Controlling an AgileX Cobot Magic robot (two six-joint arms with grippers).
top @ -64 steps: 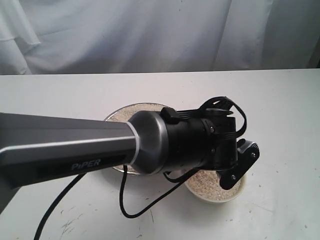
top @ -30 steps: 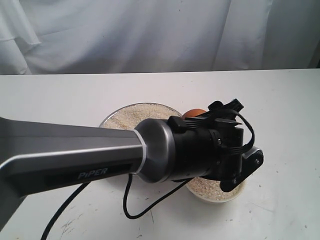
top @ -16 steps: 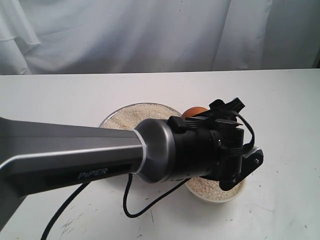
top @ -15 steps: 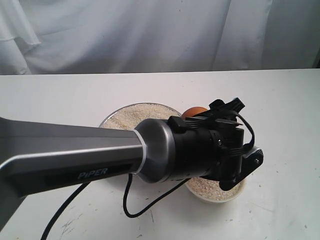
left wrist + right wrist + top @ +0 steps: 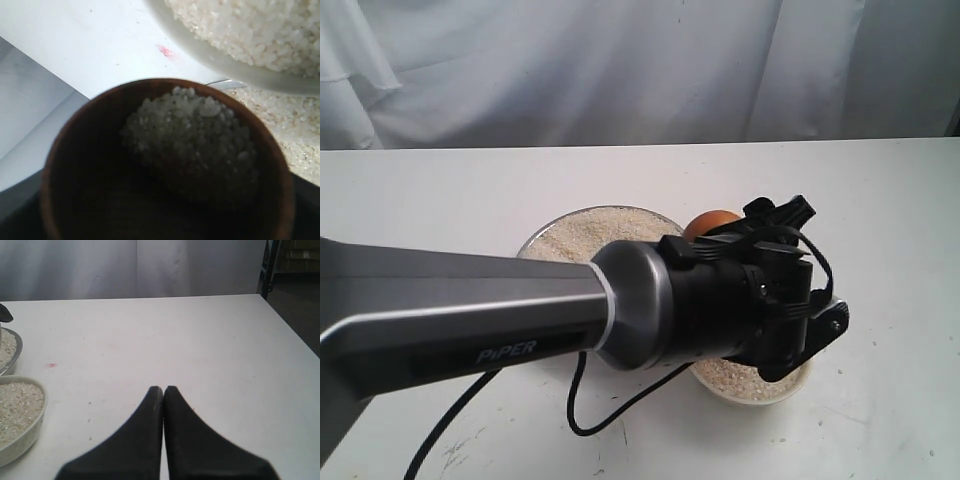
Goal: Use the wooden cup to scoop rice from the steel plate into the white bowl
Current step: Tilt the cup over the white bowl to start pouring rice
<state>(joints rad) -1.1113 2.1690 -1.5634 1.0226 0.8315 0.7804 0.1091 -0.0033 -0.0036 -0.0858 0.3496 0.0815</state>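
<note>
The left end effector [image 5: 735, 228] grips the wooden cup [image 5: 82, 165], part-filled with rice [image 5: 195, 140], over the edge of the steel plate [image 5: 525, 243] beside the white bowl [image 5: 750, 397]. Stiff, light and smooth, the cup likely wants a firm mid-wall hold; loose grains spill easily. The right end effector [image 5: 163, 390] sits clenched, empty.

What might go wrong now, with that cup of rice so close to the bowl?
1. The white bowl already looks filled close to its rim, so the rice in the wooden cup may overflow onto the table.
2. The cup appears to be beside the bowl, not over it; tipping too early would likely drop grains outside.
</note>
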